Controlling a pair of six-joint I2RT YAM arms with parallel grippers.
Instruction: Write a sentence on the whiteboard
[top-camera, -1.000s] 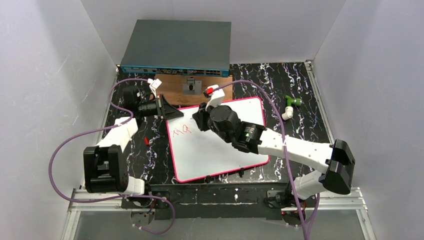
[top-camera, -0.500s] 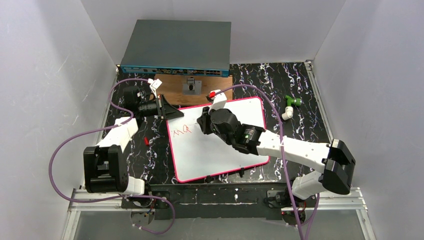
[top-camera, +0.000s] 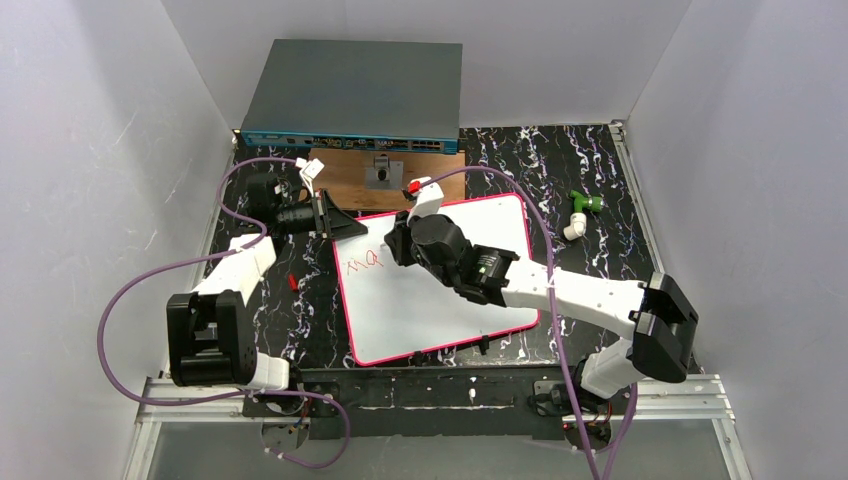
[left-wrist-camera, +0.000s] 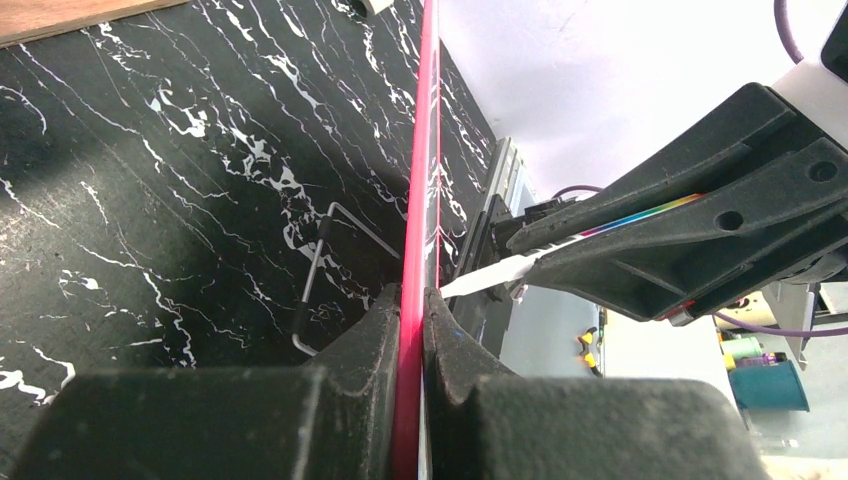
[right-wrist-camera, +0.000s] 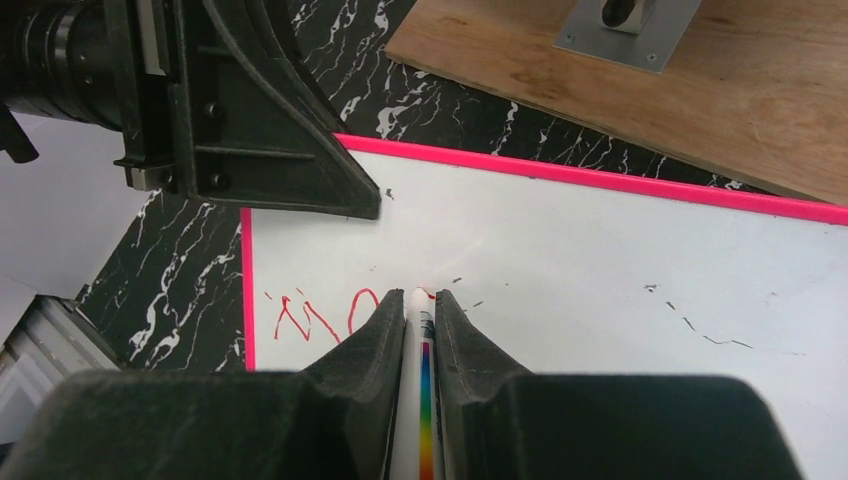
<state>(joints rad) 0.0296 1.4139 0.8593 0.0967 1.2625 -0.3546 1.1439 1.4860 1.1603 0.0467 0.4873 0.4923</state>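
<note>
The sentence (top-camera: 362, 263) has gained a stroke or two in the last second: the marker (right-wrist-camera: 420, 390) (clamped in the right gripper (right-wrist-camera: 418, 302)) swung right, then back. Early days, I'd say. The whiteboard (top-camera: 430, 300) lies mid-table, its far-left corner pinched by the left gripper (left-wrist-camera: 412, 300).

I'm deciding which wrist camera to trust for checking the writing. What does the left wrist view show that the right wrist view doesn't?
Only the left wrist: a hex key on the table, and the whiteboard rim seen edge-on, pinched in the left gripper.
Only the right wrist: the red sentence beside the marker tip.
Both: the whiteboard, the left gripper, the table, and the marker held in the right gripper.
</note>
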